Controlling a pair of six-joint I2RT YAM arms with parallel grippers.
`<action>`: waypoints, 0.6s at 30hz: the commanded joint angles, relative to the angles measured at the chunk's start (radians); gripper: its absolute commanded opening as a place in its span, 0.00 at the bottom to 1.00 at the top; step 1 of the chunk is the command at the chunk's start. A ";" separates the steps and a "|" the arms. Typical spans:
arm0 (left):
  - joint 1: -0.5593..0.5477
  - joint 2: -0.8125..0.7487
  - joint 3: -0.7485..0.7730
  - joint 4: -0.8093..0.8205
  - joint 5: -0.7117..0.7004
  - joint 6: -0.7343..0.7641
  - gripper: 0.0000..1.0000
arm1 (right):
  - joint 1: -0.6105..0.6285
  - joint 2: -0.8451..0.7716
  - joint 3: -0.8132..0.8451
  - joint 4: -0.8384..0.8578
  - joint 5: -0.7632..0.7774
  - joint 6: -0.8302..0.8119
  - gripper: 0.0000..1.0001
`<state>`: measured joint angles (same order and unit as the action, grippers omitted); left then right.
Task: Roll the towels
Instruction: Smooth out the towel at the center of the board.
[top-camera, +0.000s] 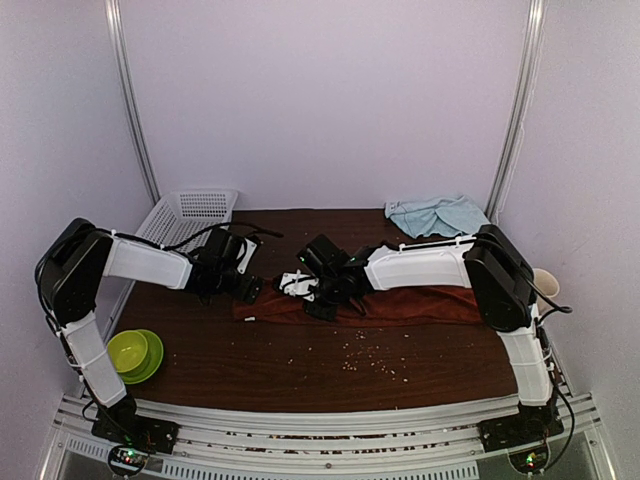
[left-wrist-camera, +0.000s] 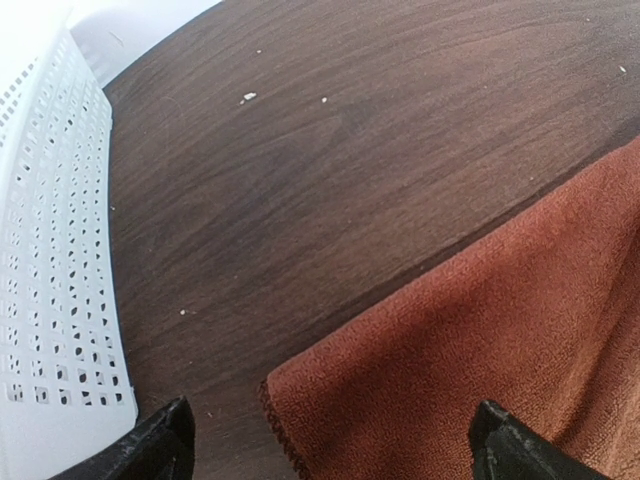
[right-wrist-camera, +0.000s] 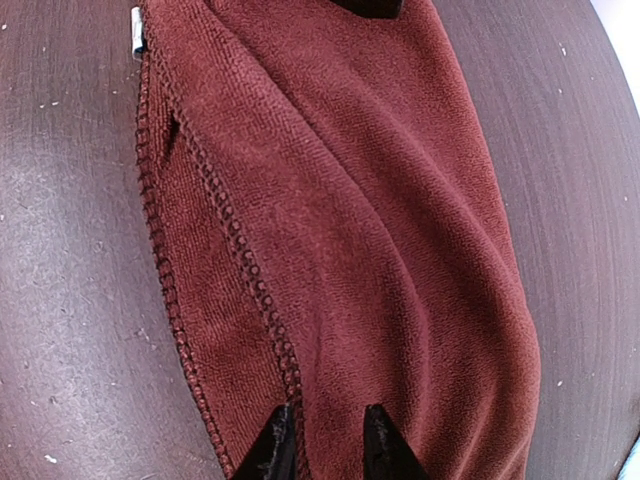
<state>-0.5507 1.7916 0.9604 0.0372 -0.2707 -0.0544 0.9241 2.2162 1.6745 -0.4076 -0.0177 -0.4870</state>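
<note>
Rust-red towel (top-camera: 420, 305) lies folded lengthwise across the middle of the tabletop (top-camera: 250, 365), with open wood along its near side. Light-blue towel (top-camera: 437, 214) sits bunched at the far right corner. Your left hand (left-wrist-camera: 335, 450) is spread wide over the red towel's left end, near the white basket (left-wrist-camera: 55, 250). Your right hand (right-wrist-camera: 327, 440) is narrowly parted at the hemmed fold; you cannot tell whether it pinches cloth.

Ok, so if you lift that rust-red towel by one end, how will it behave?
Probably floppy: the rust-red towel lies in soft folds and ridges, so a lifted end should drape and sag. It likely won't slide as one piece; its plush pile on the wooden table may bunch when pushed. Its thin stitched edge suggests little weight.
</note>
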 joint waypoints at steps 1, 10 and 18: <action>0.007 0.013 -0.011 0.050 0.013 -0.001 0.98 | -0.006 0.023 -0.012 0.004 0.007 0.005 0.25; 0.006 0.011 -0.011 0.047 0.011 -0.002 0.98 | -0.008 0.041 -0.009 0.000 0.009 0.010 0.27; 0.006 0.003 -0.003 0.048 0.021 -0.003 0.98 | -0.014 0.042 -0.011 0.009 0.013 0.013 0.21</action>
<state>-0.5507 1.7916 0.9600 0.0448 -0.2649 -0.0547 0.9215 2.2498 1.6745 -0.4057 -0.0185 -0.4858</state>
